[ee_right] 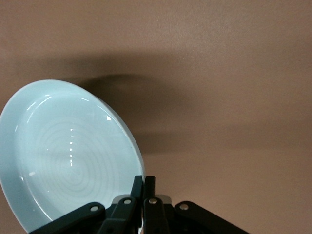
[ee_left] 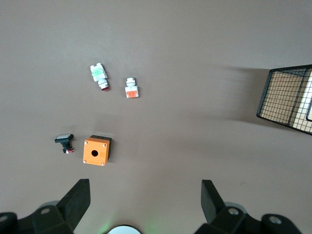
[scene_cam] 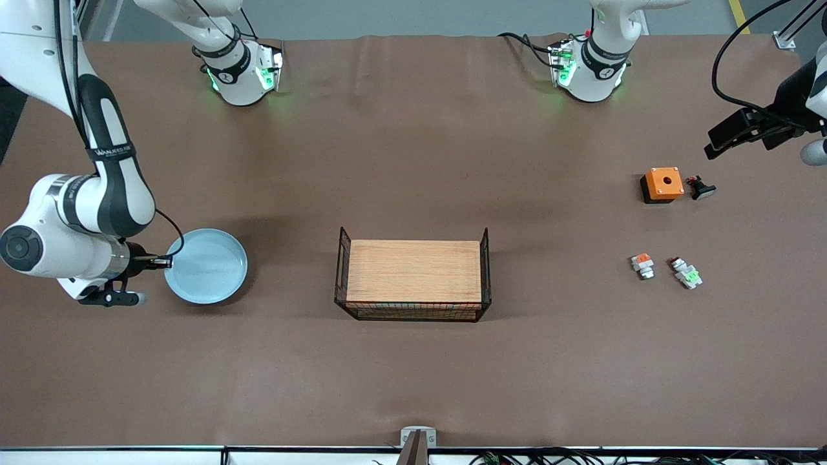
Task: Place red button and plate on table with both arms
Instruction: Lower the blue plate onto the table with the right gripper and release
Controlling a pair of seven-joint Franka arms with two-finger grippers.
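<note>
Now, step: setting the plate (scene_cam: 207,265) down on the table (scene_cam: 413,381).
Right gripper (scene_cam: 167,261): clamped on the plate's rim at the right arm's end; plate seems raised, casting a shadow.
Advice: lower level, release only once the base rests flat.
Left gripper (ee_left: 145,197): wide, empty, waiting above the table.
Red button (scene_cam: 687,272): on the table, beside the orange-topped part (scene_cam: 643,265).

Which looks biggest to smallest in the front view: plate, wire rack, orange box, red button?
1. wire rack
2. plate, pinched at its rim by the right gripper
3. orange box
4. red button

All clearly differ in apparent size.
</note>
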